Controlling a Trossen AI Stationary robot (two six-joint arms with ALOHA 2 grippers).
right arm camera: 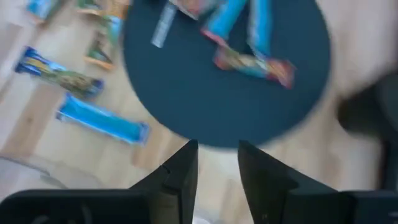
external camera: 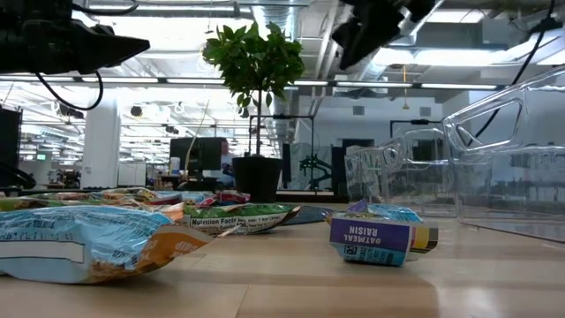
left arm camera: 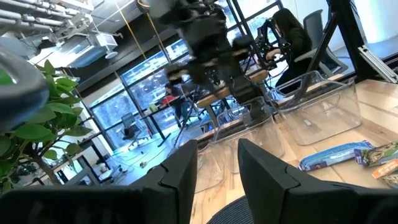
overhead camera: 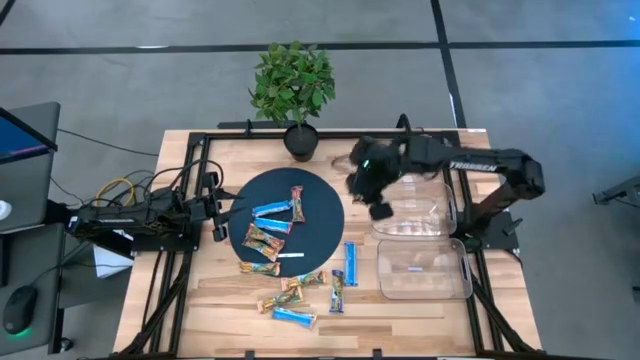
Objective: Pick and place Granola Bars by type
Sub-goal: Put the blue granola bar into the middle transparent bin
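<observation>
Several granola bars lie flat on a dark round plate (overhead camera: 287, 218): a blue one (overhead camera: 271, 210), a red-orange one (overhead camera: 297, 203) and a green-brown one (overhead camera: 262, 240). More bars lie on the wood in front of the plate, among them a blue one (overhead camera: 350, 257) and another blue one (overhead camera: 294, 317). My right gripper (overhead camera: 380, 208) hangs in the air between the plate's right rim and the clear bins, tipped downward. It is open with nothing between its fingers (right arm camera: 217, 149). My left gripper (overhead camera: 218, 215) waits at the plate's left rim, open and holding nothing (left arm camera: 217, 149).
Three clear plastic bins (overhead camera: 425, 205) (overhead camera: 425, 270) stand on the table's right side under the right arm. A potted plant (overhead camera: 295, 90) stands at the far edge. A thin white strip (overhead camera: 290, 257) lies on the plate's near rim. A person sits in the room beyond the table (left arm camera: 289, 34).
</observation>
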